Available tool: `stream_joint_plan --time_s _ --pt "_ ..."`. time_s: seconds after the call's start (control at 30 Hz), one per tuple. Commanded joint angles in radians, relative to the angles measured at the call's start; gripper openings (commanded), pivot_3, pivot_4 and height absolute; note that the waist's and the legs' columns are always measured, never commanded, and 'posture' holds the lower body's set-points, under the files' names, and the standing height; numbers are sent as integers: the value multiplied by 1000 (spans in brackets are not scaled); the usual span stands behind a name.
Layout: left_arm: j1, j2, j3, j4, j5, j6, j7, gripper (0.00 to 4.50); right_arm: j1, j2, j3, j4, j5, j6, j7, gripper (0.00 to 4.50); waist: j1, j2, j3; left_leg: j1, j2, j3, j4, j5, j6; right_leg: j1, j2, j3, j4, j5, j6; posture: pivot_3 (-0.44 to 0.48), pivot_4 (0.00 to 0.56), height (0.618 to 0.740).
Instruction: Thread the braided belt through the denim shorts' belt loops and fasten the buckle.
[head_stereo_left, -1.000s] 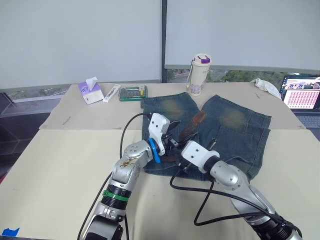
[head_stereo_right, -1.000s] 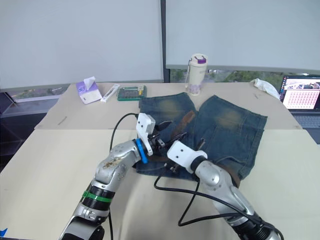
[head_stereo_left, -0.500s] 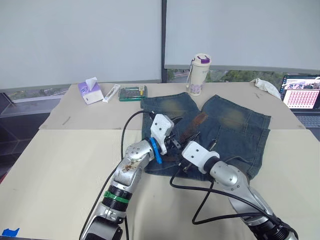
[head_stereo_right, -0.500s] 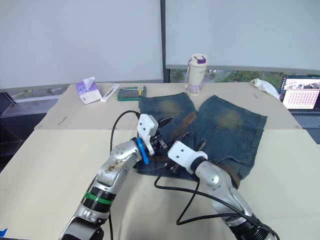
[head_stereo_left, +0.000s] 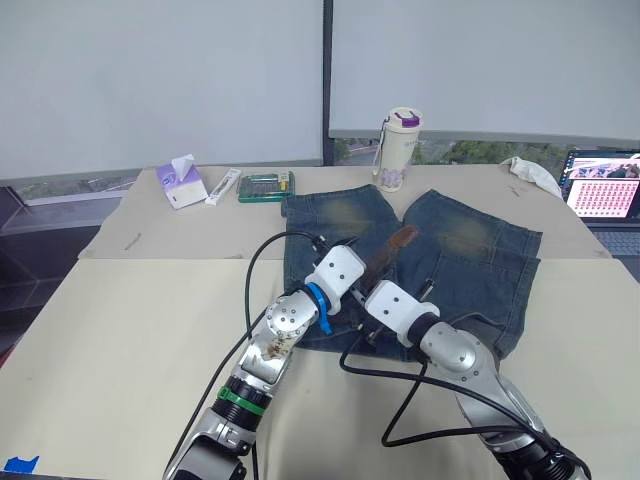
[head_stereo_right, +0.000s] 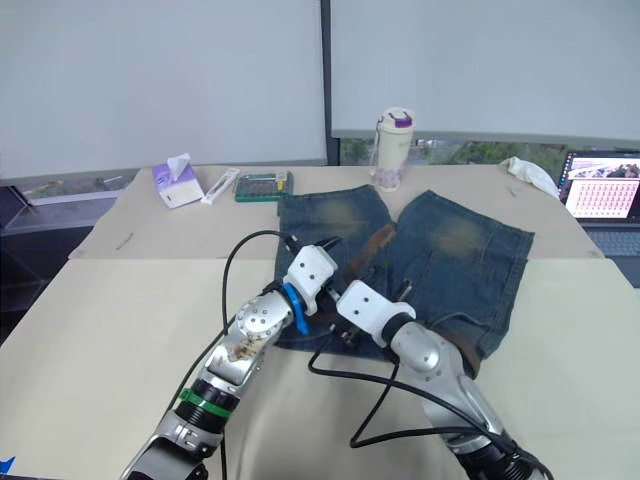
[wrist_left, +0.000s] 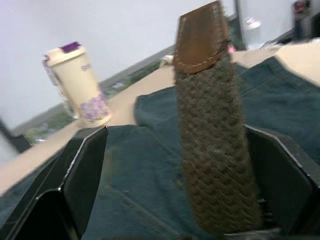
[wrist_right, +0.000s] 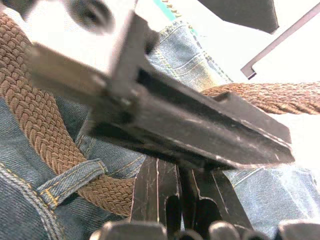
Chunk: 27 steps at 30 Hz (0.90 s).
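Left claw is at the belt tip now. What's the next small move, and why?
Probably close the left claw on the dark brown braided belt. Its leather-tipped end rises between the spread black fingers, touching neither. The belt already runs under a blue denim belt loop, so a grip should let you pull it onward.

Head stereo above; wrist cams close.

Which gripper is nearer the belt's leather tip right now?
Left. The belt's leather tip rises between the left gripper fingers, which stand open around the strap. The right gripper sits lower, at the waistband beside it.
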Motion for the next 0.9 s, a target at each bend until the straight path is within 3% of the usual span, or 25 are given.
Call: stream_joint_plan --time_s 0.03,0.1,0.2,0.57,0.9 --pt "-9 -9 -6 1 33 -13 36 4500 -2 15 -24 -28 -9 -13 0 33 0 0 0 0 0 0 0 0 0 0 0 0 0 0 0 0 150 740" --pt "-7 -10 -7 5 35 -13 41 4500 -1 22 -28 -28 -7 -11 0 33 0 0 0 0 0 0 0 0 0 0 0 0 0 0 0 0 150 740" --pt "1 -3 -14 14 57 -3 54 3698 -4 30 -36 -26 -6 -9 0 0 0 0 0 0 0 0 0 0 0 0 0 0 0 0 0 0 150 740" --pt "9 -16 -12 19 59 -6 74 60 7 44 -45 -35 -9 -7 3 0 0 0 0 0 0 0 0 0 0 0 0 0 0 0 0 0 150 740" --pt "10 8 -15 30 90 -54 97 19 32 94 -98 -40 20 -8 -29 0 0 0 0 0 0 0 0 0 0 0 0 0 1 0 0 0 150 740"
